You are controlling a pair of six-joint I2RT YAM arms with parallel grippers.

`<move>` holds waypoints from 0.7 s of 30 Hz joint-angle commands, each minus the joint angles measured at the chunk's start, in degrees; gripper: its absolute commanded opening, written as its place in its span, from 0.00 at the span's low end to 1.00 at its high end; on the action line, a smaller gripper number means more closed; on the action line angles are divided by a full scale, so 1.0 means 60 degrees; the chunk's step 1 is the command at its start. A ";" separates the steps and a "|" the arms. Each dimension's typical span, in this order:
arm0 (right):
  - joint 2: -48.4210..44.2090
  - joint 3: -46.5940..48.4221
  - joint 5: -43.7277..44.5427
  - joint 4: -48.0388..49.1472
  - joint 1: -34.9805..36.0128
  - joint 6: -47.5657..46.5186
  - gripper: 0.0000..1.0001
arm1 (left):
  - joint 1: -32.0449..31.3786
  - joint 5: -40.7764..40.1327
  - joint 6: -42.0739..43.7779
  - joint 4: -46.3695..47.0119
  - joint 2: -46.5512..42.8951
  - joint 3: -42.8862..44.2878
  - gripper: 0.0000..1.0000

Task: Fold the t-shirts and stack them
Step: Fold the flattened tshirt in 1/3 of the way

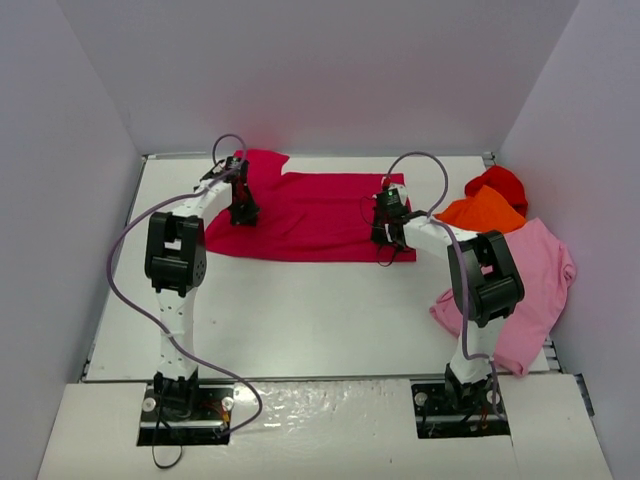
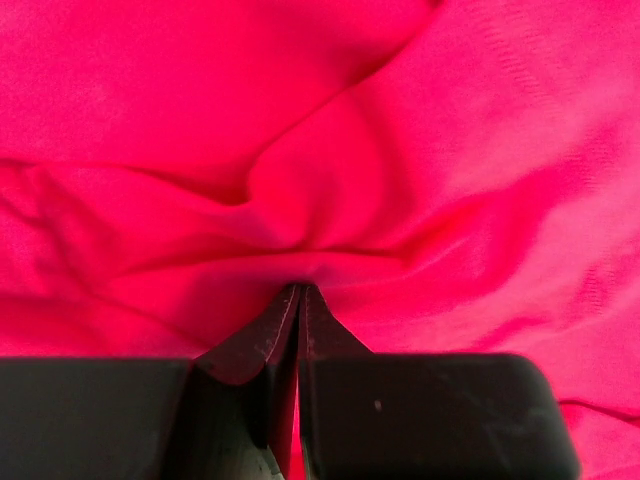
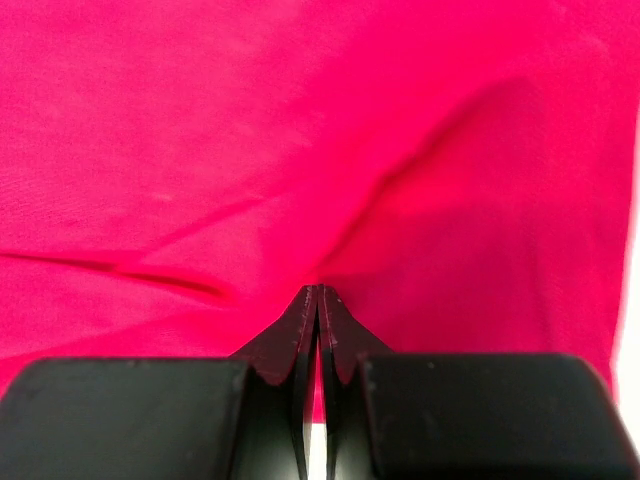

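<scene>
Crimson shirt [image 1: 310,215] flat on table [image 1: 300,300], far middle. Left gripper [image 2: 301,292] jaws pressed together, pinching cloth near left sleeve; right gripper [image 3: 316,292] same, pinching cloth by right edge.

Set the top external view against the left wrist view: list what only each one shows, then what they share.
Only the top external view: the right gripper at the right edge of the crimson t-shirt, the white table, and a heap at the right made of a red t-shirt, an orange t-shirt and a light pink t-shirt.
Only the left wrist view: the left gripper close up, shut on a pinch of cloth, creases fanning out from its tips.
Both: the crimson t-shirt and the left gripper on it.
</scene>
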 commanded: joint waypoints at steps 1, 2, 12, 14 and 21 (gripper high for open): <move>-0.0684 -0.0676 0.0984 -0.0394 -0.0459 -0.0128 0.00 | 0.0984 -0.0355 -0.0206 -0.0242 -0.1021 -0.0756 0.00; -0.0832 -0.0857 0.0996 -0.0394 -0.0572 -0.0117 0.00 | 0.1257 -0.0241 -0.0285 -0.0118 -0.1168 -0.1063 0.00; -0.1062 -0.1396 0.1028 -0.0694 -0.0769 -0.0020 0.00 | 0.1604 -0.0036 -0.0110 -0.0006 -0.1443 -0.1186 0.00; -0.1158 -0.1382 0.0893 -0.0674 -0.0755 -0.0040 0.00 | 0.1604 0.0196 -0.0083 0.0452 -0.1601 -0.1405 0.00; -0.2086 -0.1358 0.0828 -0.0134 -0.0427 -0.0116 0.00 | 0.1322 0.0409 -0.0237 0.2478 -0.3554 -0.2753 0.16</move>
